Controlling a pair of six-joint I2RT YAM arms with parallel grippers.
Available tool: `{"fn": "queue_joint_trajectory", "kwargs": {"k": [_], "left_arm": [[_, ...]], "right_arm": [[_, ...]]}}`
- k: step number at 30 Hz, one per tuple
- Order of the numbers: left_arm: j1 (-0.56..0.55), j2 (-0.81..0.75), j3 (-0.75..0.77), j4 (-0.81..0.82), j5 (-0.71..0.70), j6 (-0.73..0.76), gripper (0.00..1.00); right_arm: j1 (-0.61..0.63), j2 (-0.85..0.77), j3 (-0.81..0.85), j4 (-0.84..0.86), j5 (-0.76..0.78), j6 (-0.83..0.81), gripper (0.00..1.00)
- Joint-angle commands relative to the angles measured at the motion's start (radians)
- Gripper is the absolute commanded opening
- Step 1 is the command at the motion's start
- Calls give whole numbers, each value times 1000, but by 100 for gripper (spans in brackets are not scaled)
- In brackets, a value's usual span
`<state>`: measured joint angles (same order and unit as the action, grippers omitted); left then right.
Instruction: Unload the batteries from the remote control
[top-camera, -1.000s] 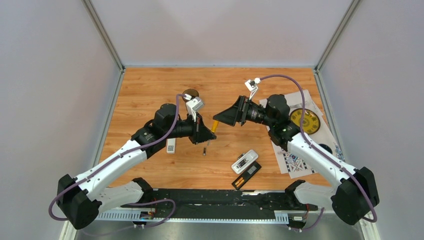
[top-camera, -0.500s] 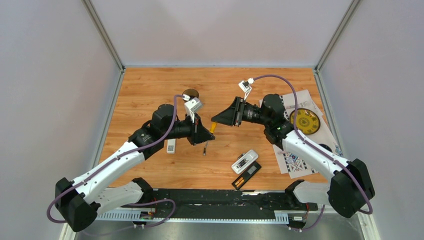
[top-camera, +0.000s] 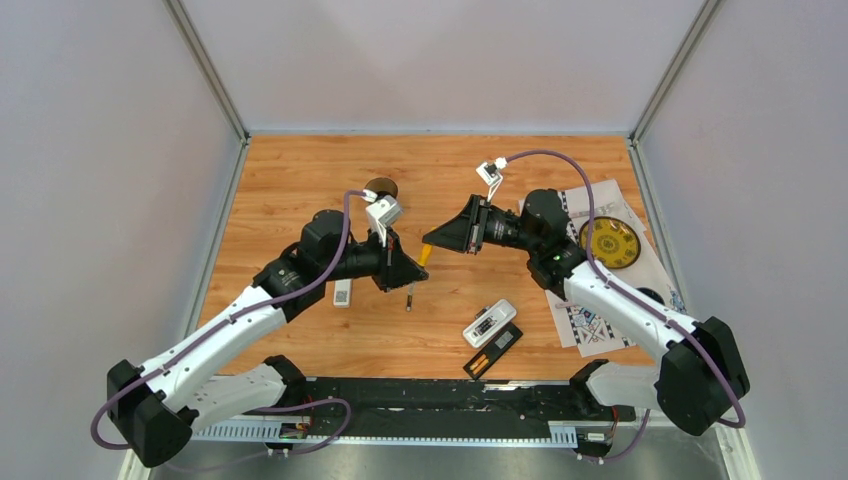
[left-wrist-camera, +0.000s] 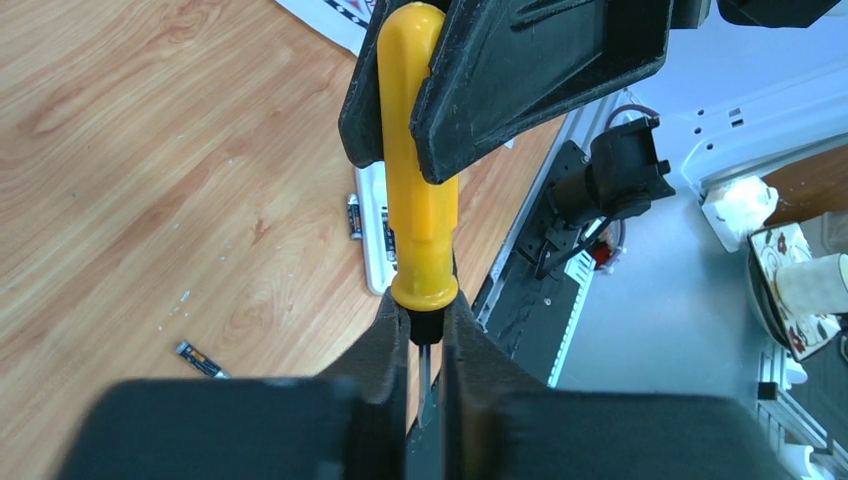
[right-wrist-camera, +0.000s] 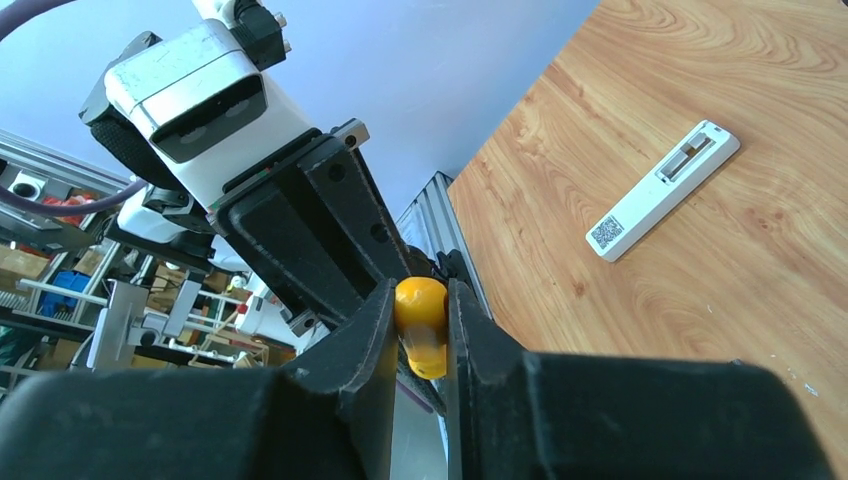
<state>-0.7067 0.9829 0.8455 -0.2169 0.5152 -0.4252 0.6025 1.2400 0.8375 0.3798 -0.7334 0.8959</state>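
Left end effector: my left end effector (left-wrist-camera: 425, 325) is pinched tight on the dark neck of the yellow plastic-handled screwdriver (left-wrist-camera: 420, 190), just below the handle's flared end.
Right end effector: my right end effector (right-wrist-camera: 420, 300) is clamped on the rounded far end of the same handle, with one finger touching each side.
Screwdriver: both arms hold it over the middle of the light wooden bench (top-camera: 300, 190), handle towards the right arm.
Batteries: through the left wrist camera I count two tiny dark grey cylinder batteries with silvery ends (left-wrist-camera: 353, 216) at the long white plastic remote control (left-wrist-camera: 372, 255). One is at its edge and the other looks seated in it. A third cell (left-wrist-camera: 200, 358) lies loose on the bench, well apart from that remote.
Black piece: a flat black rectangular piece (top-camera: 494, 350) lies just beside the remote control, nearer the arm bases. It carries an orange strip, and I cannot tell what that is.
Second remote: a shorter white remote with a square code label (right-wrist-camera: 662, 188) lies on the bench beside the left arm.
Right side: a printed paper sheet (top-camera: 590, 325) with a yellow disc (top-camera: 610, 242) on it.
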Motion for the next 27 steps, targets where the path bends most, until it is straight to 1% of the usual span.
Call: {"fn": "queue_joint_trajectory", "kwargs": {"k": [1,2,3,5,6,7,9,11,17,18,19,21,22,24,25,26,27], "left_arm": [[-4,-35,41,8,-47,16,27],[-2,-55,38,8,-66,11,37],[-2,-65,27,10,-78,8,55],[-2,-102,-8,27,-116,-7,66],[-2,-111,-20,25,-132,-10,74],[-2,-121,-34,27,-144,-17,77],[-2,-136,-68,19,-165,-24,80],[-2,-133,-107,24,-173,-41,81],[-25,-66,-207,83,-188,-81,81],[-36,-52,-212,85,-199,-81,81],[-56,-20,-214,85,-208,-81,81],[-100,22,-206,80,-247,-72,81],[-117,69,-200,74,-265,-69,81],[-170,127,-165,53,-313,-55,81],[-190,192,-148,45,-328,-47,81],[-212,224,-111,27,-361,-31,81],[-256,259,-90,16,-377,-20,81]], "right_arm": [[16,-20,15,-23,6,-17,0],[16,-27,23,-54,18,-37,0],[14,-37,29,-118,52,-73,0],[11,-47,52,-197,100,-118,0],[8,-59,58,-276,161,-133,0],[-3,-65,57,-306,190,-152,0],[-29,-83,38,-343,241,-150,0],[-84,-91,-1,-351,246,-140,0],[-294,-108,-89,-377,187,-152,0],[-319,-109,-97,-410,177,-163,0],[-363,-114,-100,-424,172,-172,0],[-404,-123,-112,-453,160,-199,0],[-444,-126,-117,-461,155,-207,0],[-478,-134,-129,-478,140,-222,0],[-503,-139,-132,-482,137,-227,0],[-515,-143,-135,-487,132,-230,0],[-526,-145,-136,-496,128,-239,0]]}}
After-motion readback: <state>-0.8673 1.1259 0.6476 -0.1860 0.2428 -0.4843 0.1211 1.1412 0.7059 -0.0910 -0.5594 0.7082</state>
